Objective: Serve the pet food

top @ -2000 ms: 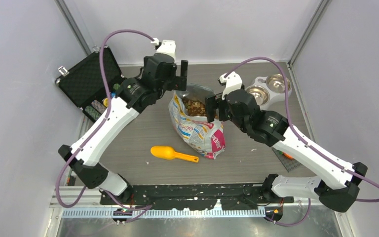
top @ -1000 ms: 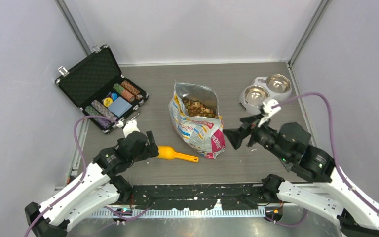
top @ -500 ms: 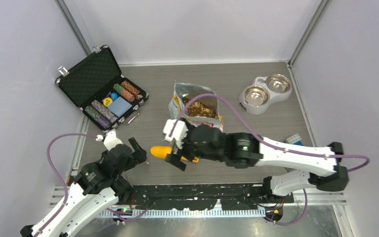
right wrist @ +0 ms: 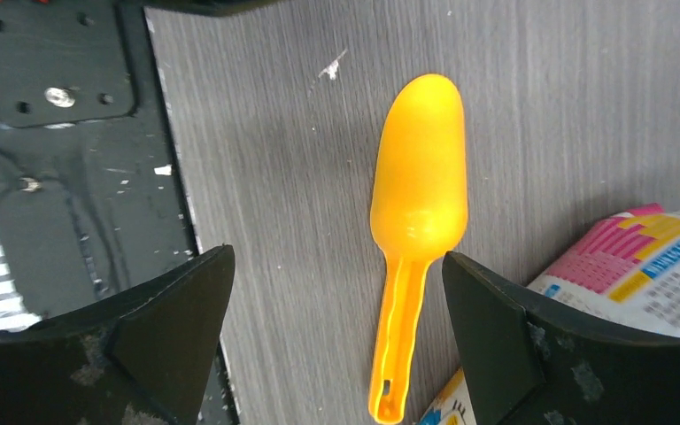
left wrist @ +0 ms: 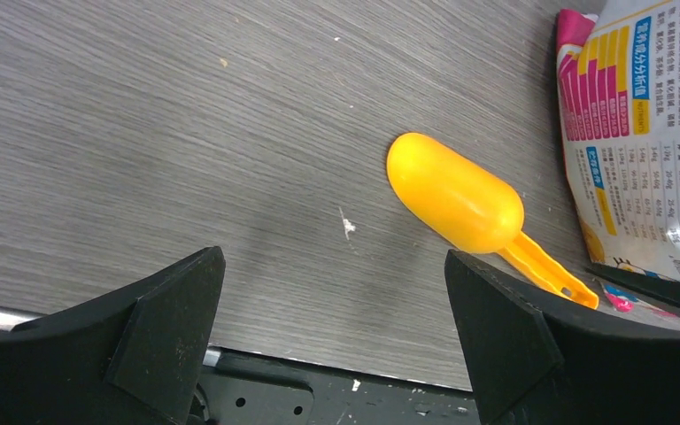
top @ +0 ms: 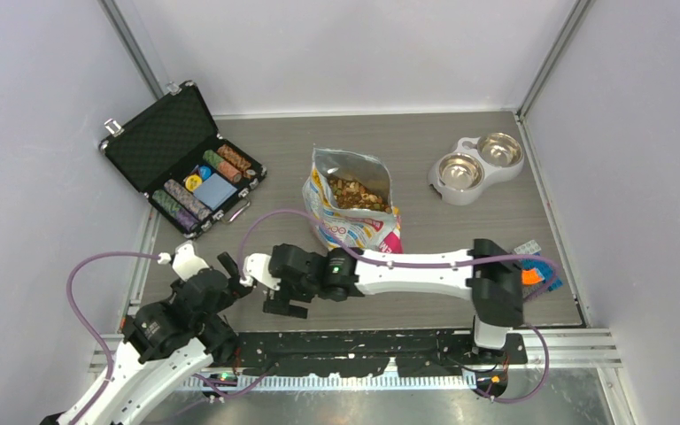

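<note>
The pet food (top: 352, 193) is brown kibble lying in the open printed bag (top: 354, 212) at mid table. A yellow scoop (right wrist: 421, 199) lies bowl-down on the table, its handle (right wrist: 398, 345) pointing toward the bag (right wrist: 637, 266). My right gripper (right wrist: 336, 257) hovers open over it, the handle lying between the fingers and nearer the right one, untouched. In the top view the right arm hides the scoop, and the right gripper (top: 285, 301) sits near the front edge. My left gripper (left wrist: 332, 266) is open and empty, left of the scoop (left wrist: 456, 205).
A double steel bowl (top: 476, 168) stands at the back right. An open black case (top: 181, 159) with poker chips sits at the back left. A small blue and orange item (top: 531, 266) lies by the right arm's base. The black front rail (right wrist: 53, 133) runs close to the scoop.
The right arm has swung further left and nearer the front edge, so its wrist now covers the scoop in the top view. The left arm has drawn back far. Both grippers stayed open.
</note>
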